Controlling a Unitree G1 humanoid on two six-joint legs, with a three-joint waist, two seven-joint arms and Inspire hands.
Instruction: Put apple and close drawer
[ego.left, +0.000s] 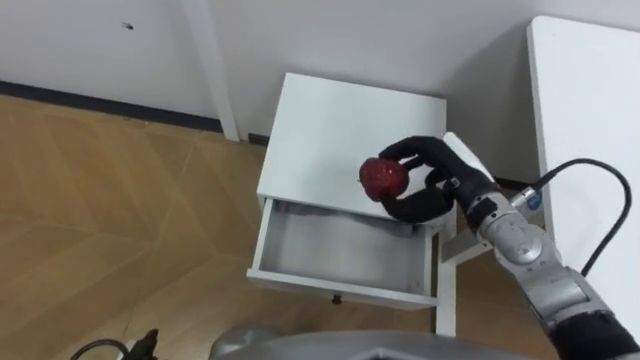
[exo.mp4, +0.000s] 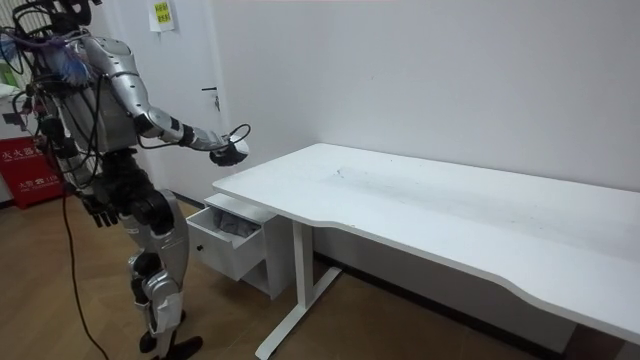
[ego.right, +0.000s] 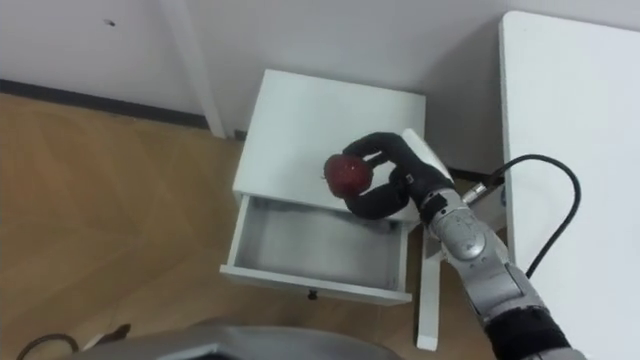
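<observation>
Apple (ego.left: 383, 178): red, centre of the left eye view, held in the air by the right robot hand (ego.left: 445, 178), whose fingers and thumb curl around it. It hangs over the back edge of the open drawer (ego.left: 340, 246), about where the drawer meets the cabinet (ego.left: 340, 125) top. It is not touching either.

Step in hand: carrying the apple to the drawer. It has not been released and the drawer is not yet shut.

Next move, as a judgement: bring the apple toward the lower part of the frame and down into the drawer cavity, clear of the cabinet's front lip, then let go low so it doesn't roll. After that, push the drawer front toward the cabinet.

The drawer is pulled out toward the bottom of the frame and its inside looks bare. The white cabinet stands against the wall at upper centre. The white desk (ego.left: 590, 110) runs along the right edge of the frame, just beside the cabinet. The wood floor (ego.left: 110, 210) is at left.

The left robot hand (exo.mp4: 100, 212) hangs idle by the robot's side at the room view's left. It is too small to tell its state.

Count: one apple, one drawer, one cabinet, one desk, two robot hands.
</observation>
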